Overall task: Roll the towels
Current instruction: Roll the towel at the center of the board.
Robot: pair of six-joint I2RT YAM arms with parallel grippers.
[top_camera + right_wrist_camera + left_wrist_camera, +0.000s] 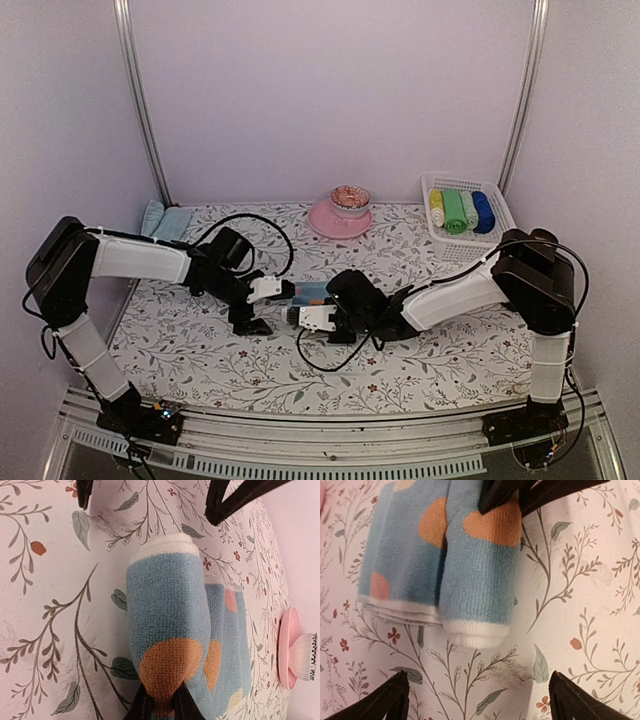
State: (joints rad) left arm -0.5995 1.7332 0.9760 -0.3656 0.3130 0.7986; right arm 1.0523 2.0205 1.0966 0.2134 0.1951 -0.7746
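Observation:
A pale blue towel point(313, 292) with orange dots lies mid-table, partly rolled. In the left wrist view the towel point(445, 555) shows a roll on the right and flat folded layers on the left. My right gripper point(162, 707) is shut on the far end of the roll point(167, 615); it also shows in the top view point(303, 304). My left gripper point(479, 702) is open, its fingers wide apart just short of the roll's white-edged near end, not touching it; it also shows in the top view point(268, 306). More teal towels point(165, 220) lie folded at the back left.
A white basket point(497, 215) at the back right holds several rolled towels, yellow, green and blue. A pink plate point(325, 222) with a small bowl point(350, 198) on it stands at the back middle; the plate also shows in the right wrist view point(287, 650). Walls close in the table.

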